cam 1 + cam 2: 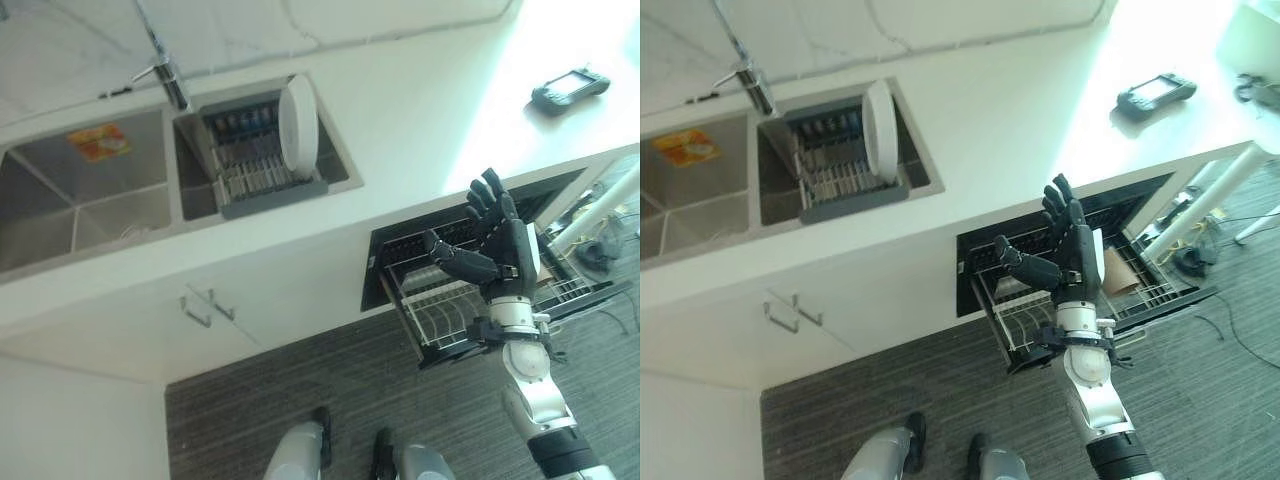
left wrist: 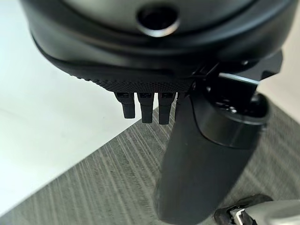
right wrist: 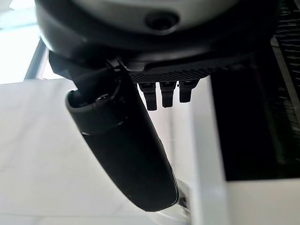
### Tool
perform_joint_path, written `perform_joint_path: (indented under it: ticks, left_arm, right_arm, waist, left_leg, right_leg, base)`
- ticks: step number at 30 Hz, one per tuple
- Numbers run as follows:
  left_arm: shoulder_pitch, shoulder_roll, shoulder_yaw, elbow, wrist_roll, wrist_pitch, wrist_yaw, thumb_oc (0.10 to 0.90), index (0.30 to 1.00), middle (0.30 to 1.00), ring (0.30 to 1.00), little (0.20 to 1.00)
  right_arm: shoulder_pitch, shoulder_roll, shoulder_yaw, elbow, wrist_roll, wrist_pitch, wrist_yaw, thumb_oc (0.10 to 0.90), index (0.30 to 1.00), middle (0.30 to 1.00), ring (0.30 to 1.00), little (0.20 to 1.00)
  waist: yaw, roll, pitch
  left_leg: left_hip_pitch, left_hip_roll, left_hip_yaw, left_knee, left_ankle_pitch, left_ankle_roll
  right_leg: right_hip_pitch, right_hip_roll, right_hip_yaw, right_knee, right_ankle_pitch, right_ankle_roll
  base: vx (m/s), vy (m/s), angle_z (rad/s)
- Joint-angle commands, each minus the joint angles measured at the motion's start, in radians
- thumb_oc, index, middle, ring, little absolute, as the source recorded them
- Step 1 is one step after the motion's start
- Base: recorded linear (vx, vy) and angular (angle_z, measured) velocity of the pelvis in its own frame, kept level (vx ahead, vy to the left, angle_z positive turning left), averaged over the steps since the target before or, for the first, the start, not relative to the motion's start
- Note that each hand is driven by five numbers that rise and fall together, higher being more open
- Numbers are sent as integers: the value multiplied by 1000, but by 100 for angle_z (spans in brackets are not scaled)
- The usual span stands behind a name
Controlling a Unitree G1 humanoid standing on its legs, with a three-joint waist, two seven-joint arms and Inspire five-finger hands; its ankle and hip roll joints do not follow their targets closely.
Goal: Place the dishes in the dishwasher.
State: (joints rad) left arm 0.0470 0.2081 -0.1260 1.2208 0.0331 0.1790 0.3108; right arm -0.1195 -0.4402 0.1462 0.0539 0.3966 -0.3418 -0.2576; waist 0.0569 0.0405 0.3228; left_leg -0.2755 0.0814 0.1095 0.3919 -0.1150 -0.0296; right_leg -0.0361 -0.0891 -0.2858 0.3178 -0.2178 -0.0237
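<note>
Your right robot hand [image 1: 497, 250] hangs open and empty over the pulled-out dishwasher rack [image 1: 440, 310], while the white plate [image 1: 298, 123] stands in the sink rack [image 1: 262, 165] well beyond it, so a hurried reach could topple the plate.

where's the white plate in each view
left eye view: white plate stands on edge in the dish rack in the sink, upper middle.
right eye view: same plate, upper left of middle.
left wrist view: not in it.
right wrist view: partly in it, at the bottom edge behind the thumb.
Shared landmark: the faucet, just left of the rack in both eye views.
</note>
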Motion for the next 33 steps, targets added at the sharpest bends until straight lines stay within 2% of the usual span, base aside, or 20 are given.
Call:
perform_joint_path:
  ticks: [1, 4, 6, 7, 9, 10, 11, 12, 14, 16, 17, 18, 20, 22, 24, 33]
  left_arm:
    - [-9, 30, -3, 10, -37, -35, 73, 800, 900, 900, 900, 900]
    - [-24, 34, 7, -10, -68, -26, 93, 800, 900, 900, 900, 900]
    - [-24, 36, 16, -15, -87, -27, 110, 800, 900, 900, 900, 900]
    - [-22, 37, 16, -19, -103, -31, 121, 800, 900, 900, 900, 900]
    - [-32, 45, 25, -36, -137, -31, 131, 800, 900, 900, 900, 900]
    - [-42, 54, 36, -59, -166, -31, 120, 800, 900, 900, 900, 900]
    - [-44, 55, 39, -62, -174, -34, 119, 800, 900, 900, 900, 900]
    - [-44, 61, 31, -72, -227, -54, 118, 800, 900, 900, 900, 900]
    - [-30, 54, 50, -82, -237, -91, 85, 800, 900, 900, 900, 900]
    - [-15, 38, 57, -84, -231, -155, 55, 800, 900, 900, 900, 900]
    - [-4, 26, 61, -90, -257, -223, 19, 800, 900, 900, 900, 900]
    - [3, 9, 67, -110, -306, -262, -26, 800, 900, 900, 900, 900]
    - [15, -14, 70, -150, -348, -310, -94, 800, 900, 900, 900, 900]
    - [32, -31, 55, -183, -337, -298, -173, 800, 900, 900, 900, 900]
    - [39, -40, 40, -202, -346, -248, -249, 800, 900, 900, 900, 900]
    - [45, -50, 18, -155, -447, -128, -410, 800, 900, 900, 900, 900]
  right_arm:
    - [-60, -46, -84, -135, 14, -121, -23, 800, 900, 900, 900, 900]
    - [-45, -34, -87, -155, 22, -108, -42, 800, 900, 900, 900, 900]
    - [-42, -19, -77, -154, 28, -107, -50, 800, 900, 900, 900, 900]
    - [-42, -14, -73, -154, 27, -108, -42, 800, 900, 900, 900, 900]
    - [-59, -18, -57, -143, 28, -120, -35, 800, 900, 900, 900, 900]
    - [-84, -29, -45, -122, 30, -136, -26, 800, 900, 900, 900, 900]
    - [-93, -31, -39, -112, 30, -142, -25, 800, 900, 900, 900, 900]
    - [-113, -38, -39, -97, 33, -140, -28, 800, 900, 900, 900, 900]
    - [-112, -43, -44, -104, 14, -135, -51, 800, 900, 900, 900, 900]
    - [-99, -41, -52, -114, 0, -132, -68, 800, 900, 900, 900, 900]
    - [-85, -39, -58, -122, 0, -130, -75, 800, 900, 900, 900, 900]
    - [-67, -40, -63, -128, 3, -134, -81, 800, 900, 900, 900, 900]
    - [-42, -37, -75, -132, -8, -164, -90, 800, 900, 900, 900, 900]
    - [-22, -32, -100, -139, -19, -189, -103, 800, 900, 900, 900, 900]
    - [-17, -40, -120, -154, -5, -182, -101, 800, 900, 900, 900, 900]
    - [-54, -51, -132, -177, 118, -160, -12, 800, 900, 900, 900, 900]
  waist:
    - [-8, -5, -38]
    - [-2, -1, -46]
    - [0, -4, -45]
    - [-1, -4, -42]
    - [-1, -1, -28]
    - [-1, -2, -13]
    - [1, -4, -7]
    - [5, -9, -4]
    - [9, -15, -7]
    - [7, -17, -10]
    - [5, -17, -15]
    - [3, -20, -22]
    - [5, -22, -32]
    - [6, -24, -41]
    - [3, -24, -46]
    - [-6, -25, -60]
  left_leg:
    - [97, -17, -9, -92, -73, 35]
    - [122, -47, -30, -92, -103, 72]
    - [137, -74, -43, -92, -123, 103]
    - [145, -79, -48, -92, -127, 109]
    - [153, -75, -54, -92, -125, 98]
    - [146, -70, -53, -92, -117, 96]
    - [150, -69, -47, -92, -118, 98]
    - [133, -68, -51, -92, -107, 87]
    - [124, -62, -34, -92, -96, 72]
    - [118, -52, -23, -92, -91, 62]
    - [116, -45, -17, -92, -89, 55]
    - [115, -40, -18, -92, -90, 50]
    - [115, -37, -23, -92, -93, 47]
    - [116, -36, -27, -92, -96, 45]
    - [119, -34, -26, -92, -99, 42]
    - [131, -19, -2, -92, -107, 28]
  right_leg:
    - [87, -18, -15, -18, -86, 64]
    - [116, -20, -23, -18, -68, 75]
    - [89, -27, -19, 91, -30, 96]
    - [67, -24, -12, 111, -22, 101]
    - [47, -1, -7, 14, -25, 88]
    - [23, 0, 2, -16, -4, 87]
    - [13, -5, 8, -10, 2, 90]
    - [6, 5, 11, -18, -17, 77]
    - [2, 0, 8, -18, -29, 78]
    - [4, -3, 6, -18, -38, 75]
    - [9, -3, 2, -18, -44, 74]
    - [16, -1, 1, -18, -51, 72]
    - [26, -1, -1, -18, -59, 70]
    - [29, 0, -2, -18, -62, 69]
    - [26, 0, 2, -18, -61, 70]
    - [7, -10, 6, -18, -59, 73]
  base:
    - [154, 246, 25]
    - [183, 226, 12]
    - [131, 135, 21]
    - [74, 55, 13]
    - [-12, -52, -3]
    - [-39, -100, -9]
    - [-48, -158, -17]
    - [-16, -134, -21]
    - [15, -127, -2]
    - [59, -79, 9]
    - [116, -84, 0]
    - [115, -77, 4]
    - [120, -85, 14]
    - [103, -78, 11]
    - [44, -30, 13]
    - [37, -8, -3]
